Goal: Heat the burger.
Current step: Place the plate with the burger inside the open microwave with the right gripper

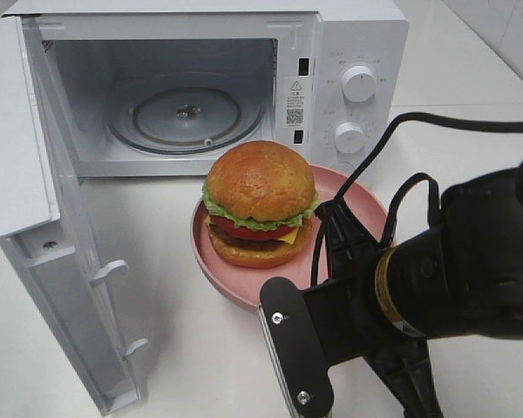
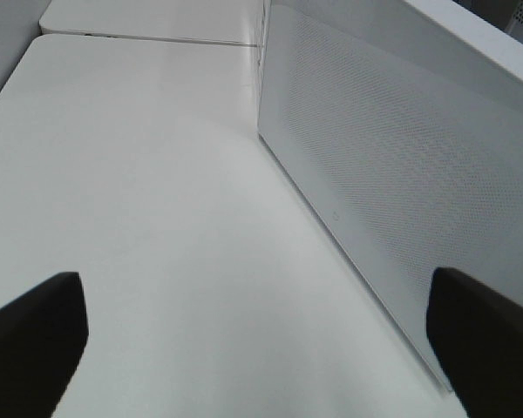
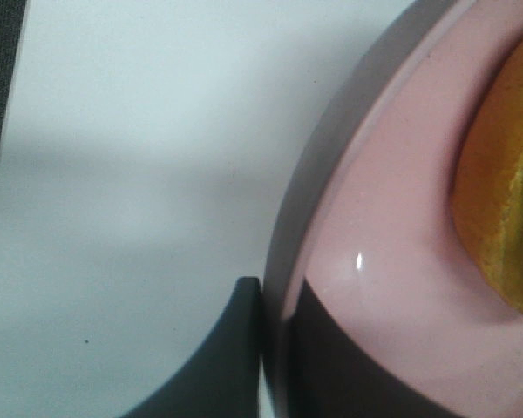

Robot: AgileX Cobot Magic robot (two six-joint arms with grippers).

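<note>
One burger [image 1: 260,205] sits on a pink plate [image 1: 366,209] just in front of the open microwave [image 1: 357,52], the right jaws pinched shut on the plate's rim, the left jaws spread wide over the white tabletop [image 2: 157,192] beside the microwave's door [image 2: 401,174].

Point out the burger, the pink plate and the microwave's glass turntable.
burger [image 1: 261,178]: exterior high view, on the top bun's dome.
pink plate [image 1: 366,202]: exterior high view, on the bare right side.
glass turntable [image 1: 152,117]: exterior high view, on the glass left of its hub.
</note>
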